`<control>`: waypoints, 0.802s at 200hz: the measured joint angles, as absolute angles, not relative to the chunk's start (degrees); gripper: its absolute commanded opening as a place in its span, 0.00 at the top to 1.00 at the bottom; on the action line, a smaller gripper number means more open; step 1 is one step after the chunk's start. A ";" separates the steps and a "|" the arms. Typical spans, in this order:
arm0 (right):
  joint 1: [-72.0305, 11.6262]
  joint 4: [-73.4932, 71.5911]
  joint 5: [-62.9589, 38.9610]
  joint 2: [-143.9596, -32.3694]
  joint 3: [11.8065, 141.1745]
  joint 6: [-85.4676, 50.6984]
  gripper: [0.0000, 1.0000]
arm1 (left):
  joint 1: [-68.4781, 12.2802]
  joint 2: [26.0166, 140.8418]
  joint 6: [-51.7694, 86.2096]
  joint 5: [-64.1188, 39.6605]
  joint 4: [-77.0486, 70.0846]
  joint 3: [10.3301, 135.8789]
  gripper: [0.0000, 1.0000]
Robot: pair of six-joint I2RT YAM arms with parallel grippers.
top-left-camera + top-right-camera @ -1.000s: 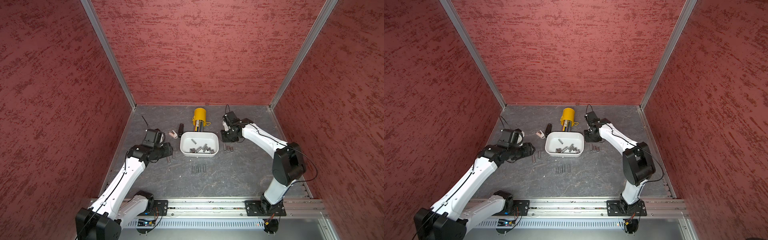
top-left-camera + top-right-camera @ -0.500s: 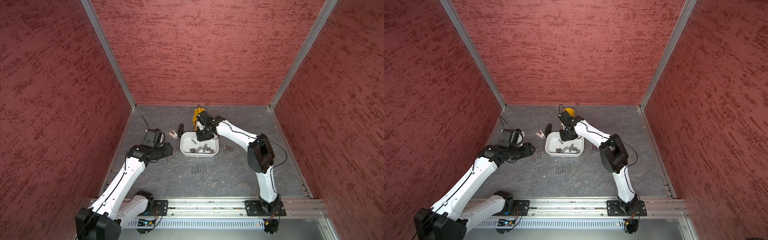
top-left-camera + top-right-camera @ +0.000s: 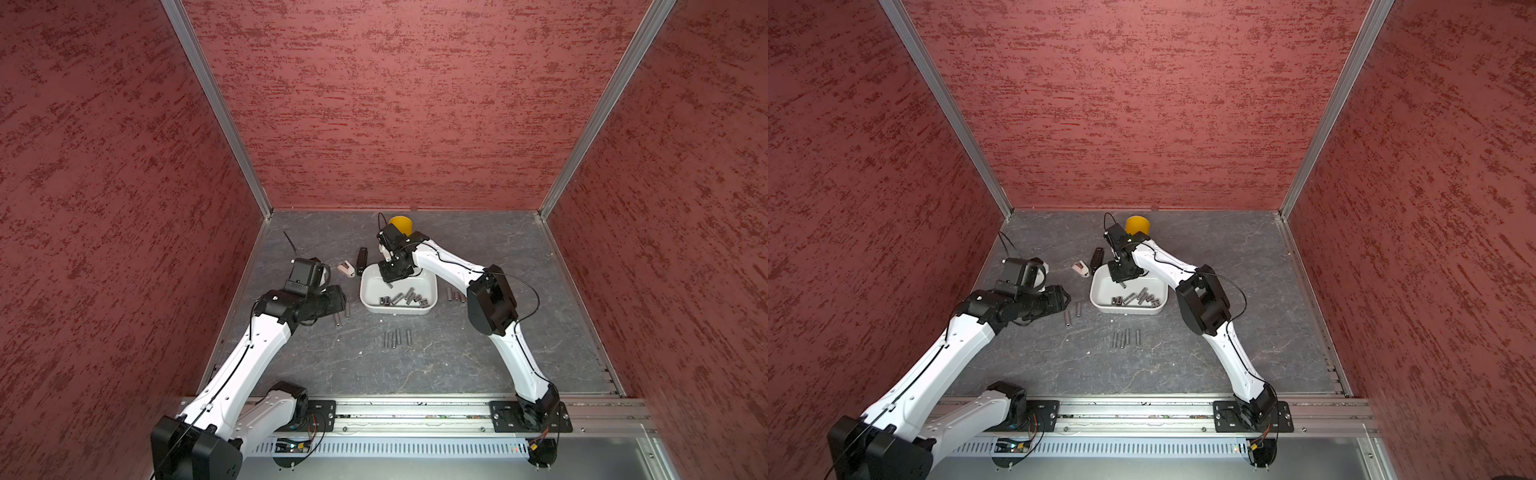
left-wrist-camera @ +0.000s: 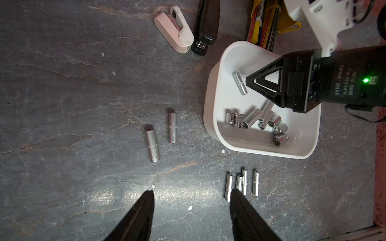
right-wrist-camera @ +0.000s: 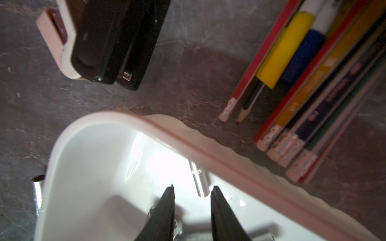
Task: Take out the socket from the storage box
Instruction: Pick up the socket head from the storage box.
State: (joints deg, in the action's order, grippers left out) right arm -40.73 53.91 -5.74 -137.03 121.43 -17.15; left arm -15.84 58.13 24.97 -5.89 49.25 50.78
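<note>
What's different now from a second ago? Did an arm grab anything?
The right gripper swung from beside the storage box down into it, toward the robot's left, and now sits open by a lone socket, holding nothing. The left gripper, open, and the sockets on the table stayed put.

The right gripper (image 3: pixel 1120 277) is low over the far end of the storage box (image 3: pixel 1102 293), tips at a lone socket (image 3: pixel 1123 285). A socket pile (image 3: pixel 1136 298) crowds the near side. The left gripper (image 3: pixel 1062 296) hangs beside 2 table sockets (image 3: pixel 1072 314), and a row of 4 (image 3: pixel 1126 337) lies in front.
</note>
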 measured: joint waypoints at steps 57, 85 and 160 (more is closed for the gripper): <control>-41.06 55.55 -4.43 -141.38 124.01 -16.14 0.71 | -15.84 58.13 24.97 -5.85 49.25 50.78 0.39; -41.52 56.10 -3.18 -141.71 124.99 -16.03 0.77 | -15.84 58.19 24.97 -5.85 49.25 50.78 0.39; -41.95 57.45 -2.35 -142.08 125.95 -16.58 0.89 | -15.84 58.78 24.95 -5.87 49.25 50.78 0.39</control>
State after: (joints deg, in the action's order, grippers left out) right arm -41.95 57.45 -2.35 -142.08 125.95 -16.58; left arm -15.84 58.78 24.95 -5.87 49.25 50.78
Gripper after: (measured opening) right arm 0.149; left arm 0.606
